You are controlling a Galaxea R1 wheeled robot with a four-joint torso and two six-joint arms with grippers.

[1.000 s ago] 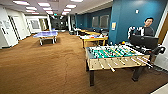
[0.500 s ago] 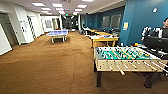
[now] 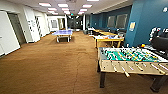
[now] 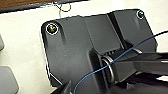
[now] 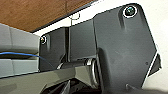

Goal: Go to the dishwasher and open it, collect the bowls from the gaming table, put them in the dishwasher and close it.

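The gaming table [image 3: 109, 38], with a pale top and a yellowish edge, stands along the teal right wall beyond the foosball table, with small items on it. The bowls are too small to pick out there. A tiny orange spot [image 3: 142, 45] shows just past the foosball table's far side, and I cannot tell what it is. The dishwasher is out of view. In both wrist views the robot's dark plate [image 4: 82, 50] [image 5: 120, 47] lies against its white body, with brown carpet [image 5: 37, 12] beyond.
A foosball table [image 3: 130, 58] with a green field and rods stands close at the right. A blue ping-pong table [image 3: 62, 33] stands far ahead. Brown carpet [image 3: 50, 65] stretches ahead and left. White walls and doors line the left. A dark rig [image 3: 160, 42] sits at the right edge.
The whole head view has shifted as the robot moves. The foosball table now sits larger and further right, and the ping-pong table has slid towards the middle.
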